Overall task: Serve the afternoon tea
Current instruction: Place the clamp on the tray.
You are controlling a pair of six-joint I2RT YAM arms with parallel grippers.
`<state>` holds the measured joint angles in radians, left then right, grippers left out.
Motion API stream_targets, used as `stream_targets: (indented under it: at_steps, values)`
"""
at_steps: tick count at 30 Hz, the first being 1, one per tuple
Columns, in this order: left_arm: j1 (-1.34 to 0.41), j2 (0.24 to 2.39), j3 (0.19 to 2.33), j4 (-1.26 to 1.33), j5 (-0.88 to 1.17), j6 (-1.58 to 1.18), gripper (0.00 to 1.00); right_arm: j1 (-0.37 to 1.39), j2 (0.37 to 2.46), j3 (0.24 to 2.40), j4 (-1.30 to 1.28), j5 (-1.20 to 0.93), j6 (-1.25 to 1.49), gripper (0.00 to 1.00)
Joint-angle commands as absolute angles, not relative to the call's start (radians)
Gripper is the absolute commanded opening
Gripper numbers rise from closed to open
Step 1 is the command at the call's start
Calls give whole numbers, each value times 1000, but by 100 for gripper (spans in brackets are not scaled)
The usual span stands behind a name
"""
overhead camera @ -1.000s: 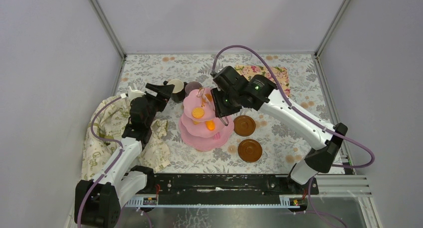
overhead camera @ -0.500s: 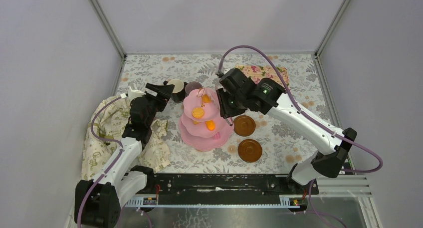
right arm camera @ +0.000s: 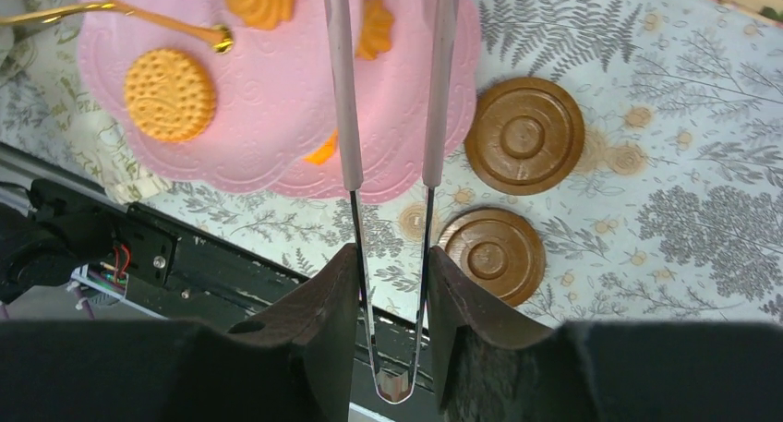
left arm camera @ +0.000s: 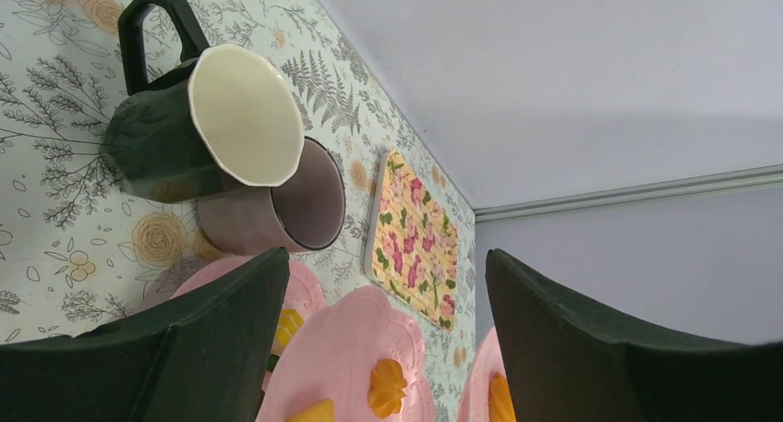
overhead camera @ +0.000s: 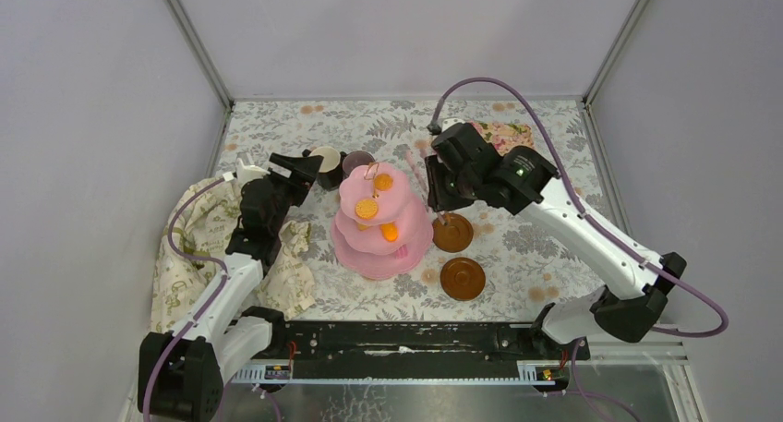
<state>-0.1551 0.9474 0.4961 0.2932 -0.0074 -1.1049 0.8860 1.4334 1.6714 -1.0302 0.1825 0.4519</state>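
The pink three-tier cake stand (overhead camera: 380,221) stands mid-table with orange sweets (overhead camera: 367,209) on its tiers. In the right wrist view, a round biscuit (right arm camera: 170,94) lies on the stand (right arm camera: 268,117). My right gripper (overhead camera: 441,184) hovers just right of the stand, shut on metal tongs (right arm camera: 343,117) whose pink-sleeved arms reach over the stand's edge. Two brown saucers (overhead camera: 453,232) (overhead camera: 463,278) lie below it. Two dark mugs (overhead camera: 325,163) (overhead camera: 358,163) stand behind the stand. My left gripper (overhead camera: 300,168) is open beside them, holding nothing.
A beige leaf-print cloth (overhead camera: 198,247) lies bunched at the left under my left arm. A floral tray (overhead camera: 503,134) sits at the back right, partly hidden by my right arm. Grey walls close in the patterned table (overhead camera: 277,126) on three sides.
My right arm has swung right, carrying the tongs from over the stand's top tiers to its right edge. The left arm has not moved.
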Motion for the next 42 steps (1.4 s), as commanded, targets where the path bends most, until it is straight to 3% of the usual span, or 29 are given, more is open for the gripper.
stream_targets:
  at_steps: [1, 9, 15, 29, 42]
  values:
    - [-148, 962, 528, 342, -10, -1093, 85, 813, 1373, 1652, -1024, 197, 444, 36]
    - [-148, 985, 526, 348, -13, -1092, 85, 572, 1362, 1484, -916, 99, 356, 36]
    - [-149, 990, 523, 344, -14, -1090, 84, 369, 1491, 1395, -743, 29, 291, 36]
    - [-147, 985, 509, 324, -28, -1068, 85, 259, 2009, 1697, -624, 167, 304, 36]
    - [-147, 1005, 505, 329, -28, -1065, 85, 213, 2216, 1838, -601, 212, 258, 40]
